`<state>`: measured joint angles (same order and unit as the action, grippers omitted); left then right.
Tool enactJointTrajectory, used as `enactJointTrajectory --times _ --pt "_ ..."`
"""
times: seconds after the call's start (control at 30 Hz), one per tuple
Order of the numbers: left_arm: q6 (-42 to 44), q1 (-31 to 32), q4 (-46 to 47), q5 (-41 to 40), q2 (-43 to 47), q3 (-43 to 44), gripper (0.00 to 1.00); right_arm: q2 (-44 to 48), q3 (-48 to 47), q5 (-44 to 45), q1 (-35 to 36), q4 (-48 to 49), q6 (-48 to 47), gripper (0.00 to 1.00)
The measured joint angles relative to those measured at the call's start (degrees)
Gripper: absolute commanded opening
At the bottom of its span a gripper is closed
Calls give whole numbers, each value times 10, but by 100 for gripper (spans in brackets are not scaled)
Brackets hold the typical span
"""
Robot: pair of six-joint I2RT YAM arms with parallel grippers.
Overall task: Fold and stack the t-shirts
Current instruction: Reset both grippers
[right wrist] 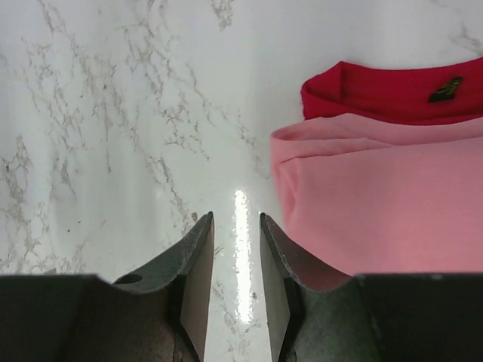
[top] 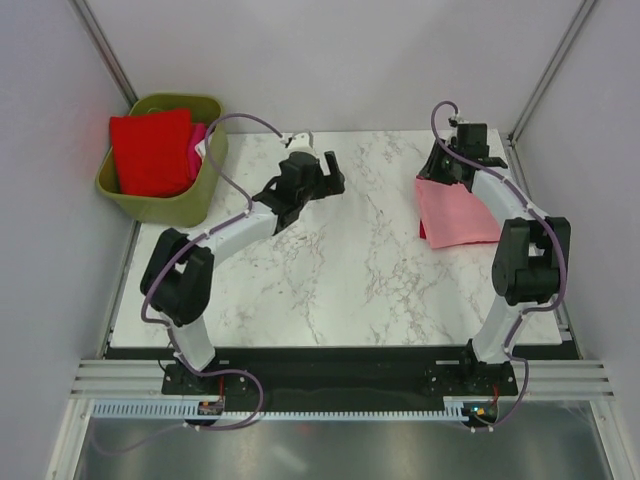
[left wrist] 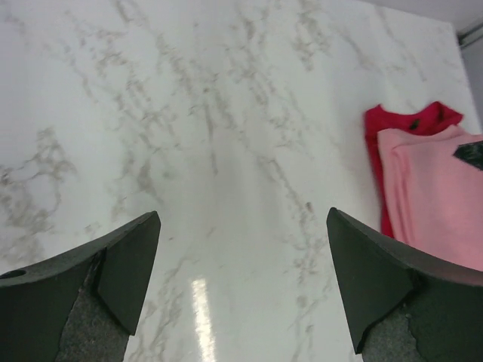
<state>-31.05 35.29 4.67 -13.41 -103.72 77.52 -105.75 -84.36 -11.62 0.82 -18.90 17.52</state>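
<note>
1. The left gripper (left wrist: 243, 219) gapes wide and empty. The right gripper (right wrist: 236, 216) shows only a narrow slit between its dark wedge fingers, gripping nothing.
2. Just beside the right gripper lies the folded light pink t-shirt (right wrist: 377, 196), soft and matte with a rounded edge. It rests on the dark crimson t-shirt (right wrist: 377, 90).
3. Both sit on the glossy, grey-veined marble table (right wrist: 113, 113).
4. Well apart, the olive-green basket (top: 205, 190) holds a bright red t-shirt (top: 150, 150).

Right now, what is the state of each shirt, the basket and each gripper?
light pink t-shirt: folded, lying on top
dark crimson t-shirt: under it, mostly covered
bright red t-shirt: in the basket
basket: upright, loaded
left gripper: wide open, empty
right gripper: narrowly open, empty
</note>
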Motion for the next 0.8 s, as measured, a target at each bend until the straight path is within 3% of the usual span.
enactJointTrajectory --times 0.13,0.3,0.4,0.53,0.67,0.8 --pt "9 -16 -19 -11 77 -105 99 2 22 -9 35 26 2 44" --pt "14 -22 -20 -18 194 -202 98 46 145 -9 96 124 17 54" --pt "18 -27 -13 -28 266 -261 98 100 242 12 141 180 30 68" --pt "20 -28 -10 -32 344 -335 98 204 348 78 190 240 43 98" --pt "24 -28 -13 -25 414 -397 99 357 458 154 217 320 50 98" --pt "40 -28 -8 -9 485 -440 99 436 501 198 219 349 59 98"
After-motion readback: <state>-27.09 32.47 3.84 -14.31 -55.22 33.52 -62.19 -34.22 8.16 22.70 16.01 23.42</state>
